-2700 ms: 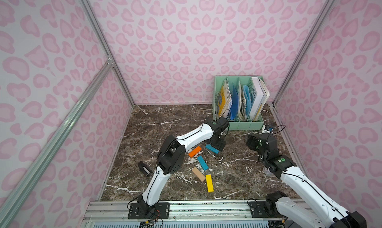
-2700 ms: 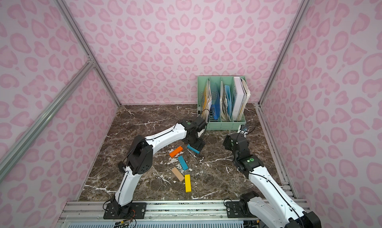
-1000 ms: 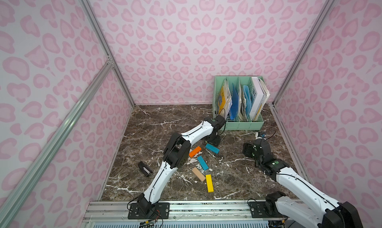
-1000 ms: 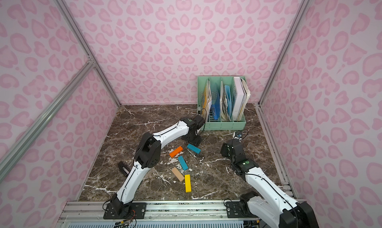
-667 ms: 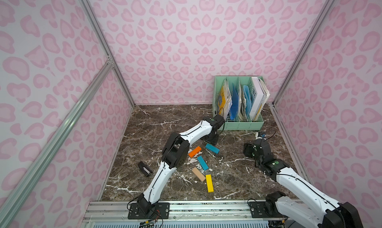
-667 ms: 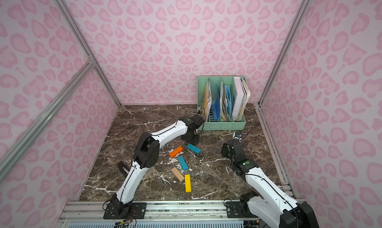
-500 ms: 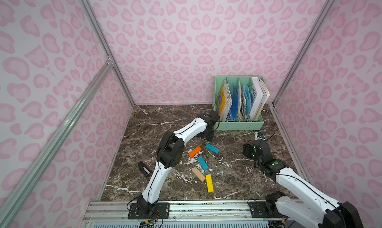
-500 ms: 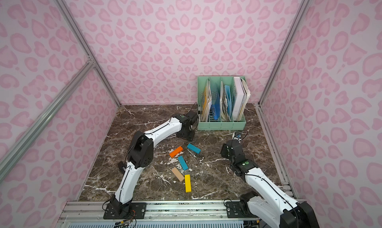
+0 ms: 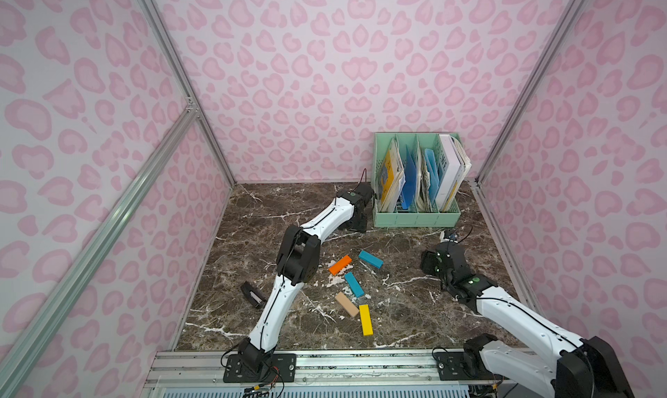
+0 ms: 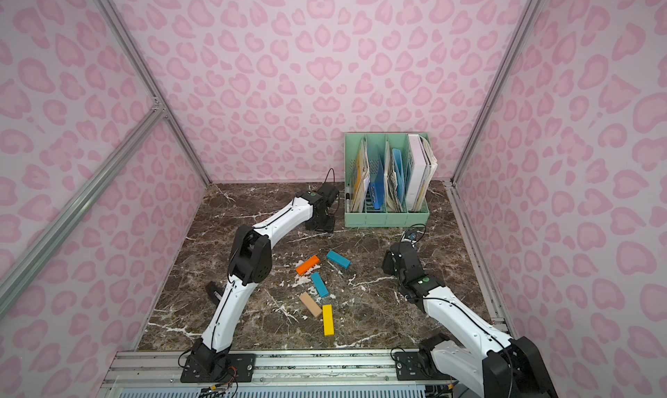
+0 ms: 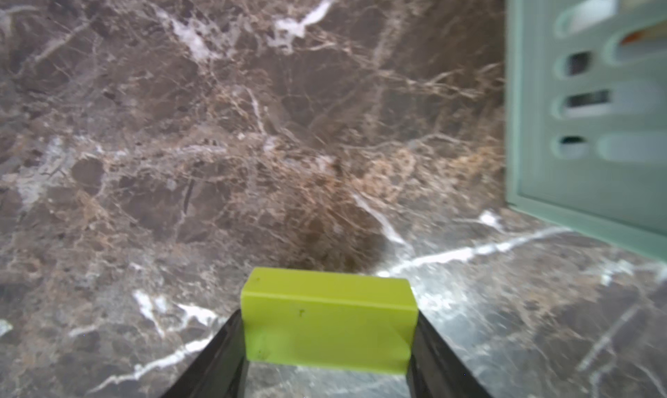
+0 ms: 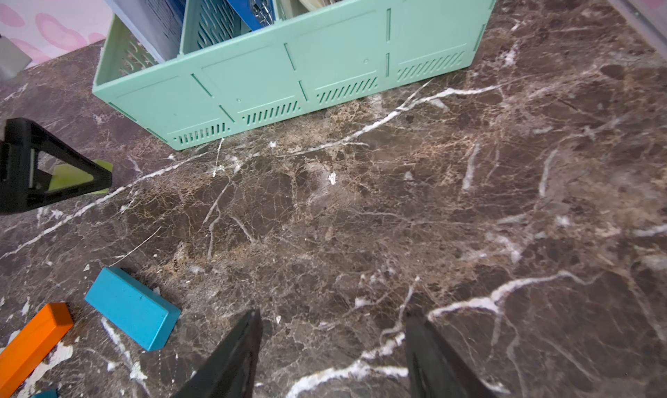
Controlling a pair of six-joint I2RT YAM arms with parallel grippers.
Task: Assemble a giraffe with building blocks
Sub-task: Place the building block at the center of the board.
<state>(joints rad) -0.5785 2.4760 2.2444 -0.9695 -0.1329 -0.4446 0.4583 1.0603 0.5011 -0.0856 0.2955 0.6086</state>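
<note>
— Marble top [image 9: 252, 230] inside pink-spotted walls [image 9: 325, 71], a mint rack [image 9: 415, 219] at the back. Where is the left gripper [image 11: 328, 342]?
— Just beside the rack's front corner, on the left arm's side. Its jaws clamp the green block [image 11: 328, 316] by both ends. Both top views hide that block behind the wrist.
— And the right gripper [image 12: 332, 345]?
— In front of the rack's other end, well apart from it, jaws spread and gripping nothing.
— The other blocks?
— Five lie loose in front of the rack, between the arms. Nearest the rack are the orange block [image 9: 340, 264] and a blue block [image 9: 370, 259], apart. Farther from it sits the second blue block [image 9: 353, 284], then the tan block [image 9: 346, 304] and yellow block [image 9: 365, 319], close together at one corner. A black oblong [image 9: 253, 294] lies farthest from the rack, beyond the left arm.
</note>
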